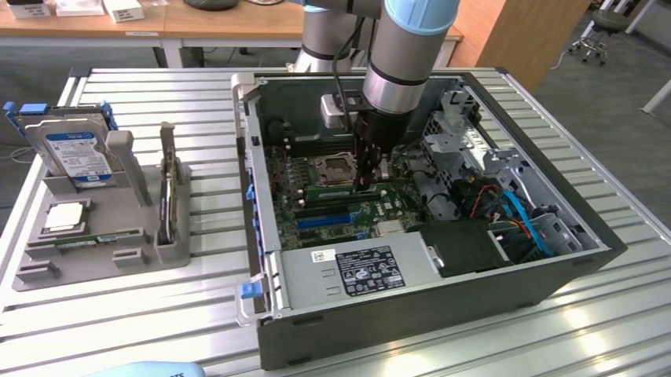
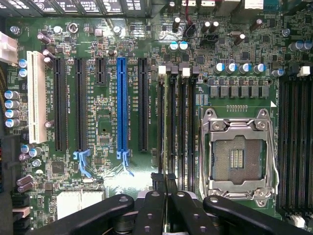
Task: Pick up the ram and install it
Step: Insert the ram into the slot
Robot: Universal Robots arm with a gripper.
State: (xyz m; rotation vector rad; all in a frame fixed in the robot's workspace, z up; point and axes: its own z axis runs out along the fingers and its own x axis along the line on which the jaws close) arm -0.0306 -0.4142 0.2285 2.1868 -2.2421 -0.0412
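My gripper [image 2: 167, 186] nearly closed, pinching the ram [image 2: 171, 127] by its top edge, ram upright in a motherboard [image 2: 105, 122] slot, near the CPU socket [image 2: 237, 156]

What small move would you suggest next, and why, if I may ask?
Probably press gently straight down: the shut pincer sits over one end of the long green ram stick, apparently standing in a black slot beside the empty silver socket.

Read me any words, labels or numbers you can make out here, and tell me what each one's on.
None can be read.
Hard drive's blue label: print too small.
Power supply's black label and white sticker: too small.
Motherboard's white lettering: blurred.
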